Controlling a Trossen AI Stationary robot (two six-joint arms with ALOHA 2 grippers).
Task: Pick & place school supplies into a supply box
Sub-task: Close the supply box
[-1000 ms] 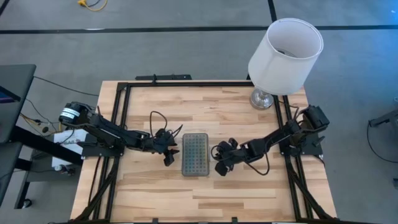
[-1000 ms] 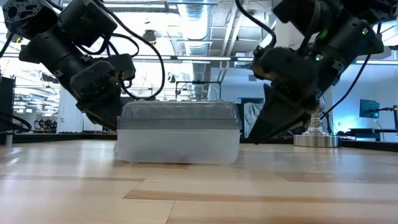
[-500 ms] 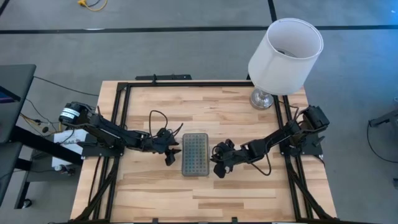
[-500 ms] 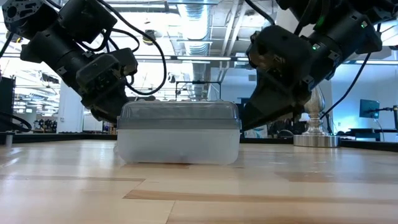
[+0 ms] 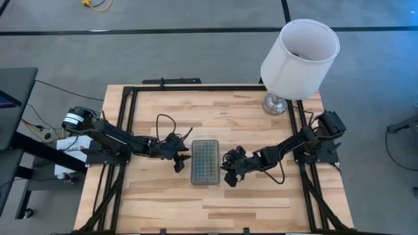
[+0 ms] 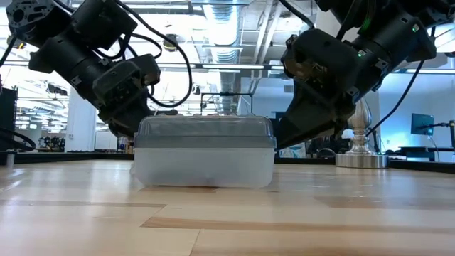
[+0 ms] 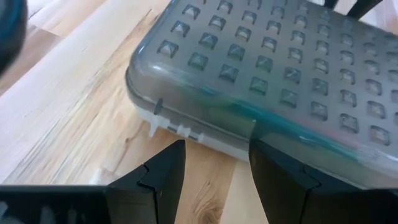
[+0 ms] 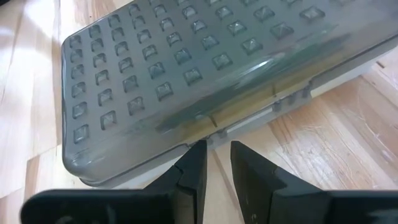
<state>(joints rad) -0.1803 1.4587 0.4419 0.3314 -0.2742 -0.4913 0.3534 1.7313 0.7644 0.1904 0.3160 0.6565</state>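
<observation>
Both grippers flank the shut box
Right gripper [image 5: 226, 171], narrowly parted, has moved in to the box [image 5: 204, 162]; left gripper [image 5: 179, 158] waits spread

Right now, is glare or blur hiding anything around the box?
Low view: bright backlight leaves both arms in silhouette beside the supply box. Left wrist view: lid slightly soft, latch readable. Right wrist view: a glare streak on the lid.
</observation>
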